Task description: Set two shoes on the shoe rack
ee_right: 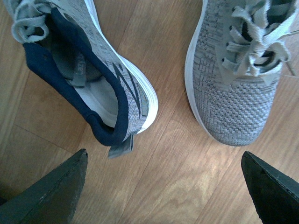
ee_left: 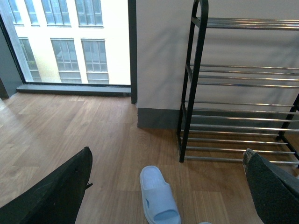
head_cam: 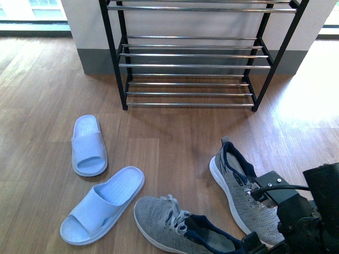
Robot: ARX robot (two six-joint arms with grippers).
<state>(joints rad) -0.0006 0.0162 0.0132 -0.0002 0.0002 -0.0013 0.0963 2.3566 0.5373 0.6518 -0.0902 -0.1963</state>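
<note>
The shoe rack stands against the wall, a black frame with chrome rods and nothing on them. Two grey knit shoes lie on the floor in front: one at the right, one near the bottom edge. Two pale blue slides lie to the left. My right gripper is open above the floor, just short of one sneaker's navy heel and the other's toe. My left gripper hangs open in the air, facing a slide and the rack.
The floor is wood planks. Behind the rack is a white wall with a grey skirting board. A large window reaches down to the floor left of the rack. My right arm fills the lower right corner of the front view.
</note>
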